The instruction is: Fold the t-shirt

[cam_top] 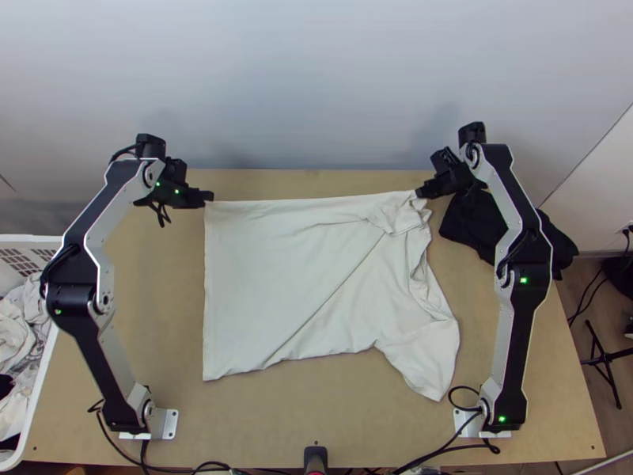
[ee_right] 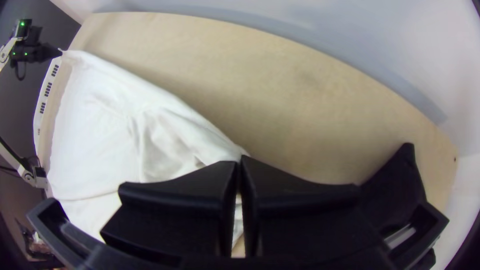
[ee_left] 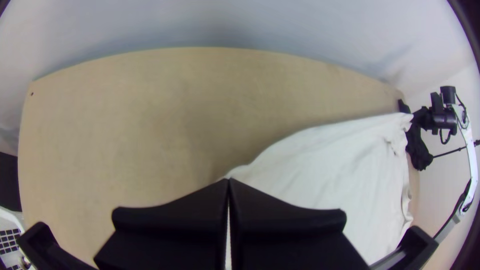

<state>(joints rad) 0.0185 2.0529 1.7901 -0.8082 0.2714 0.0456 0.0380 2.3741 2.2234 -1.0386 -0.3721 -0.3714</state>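
**Left gripper, right gripper: both clenched on t-shirt**

On table, it's between and nearward of them, mostly spread, rumpled beside the right. Likely light, limp; best held by both ends of its far edge.

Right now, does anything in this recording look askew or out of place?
The pale shirt lies smooth by the left tool but crumpled by the right tool, so it looks uneven; a bunched black cloth nearby seems stray.
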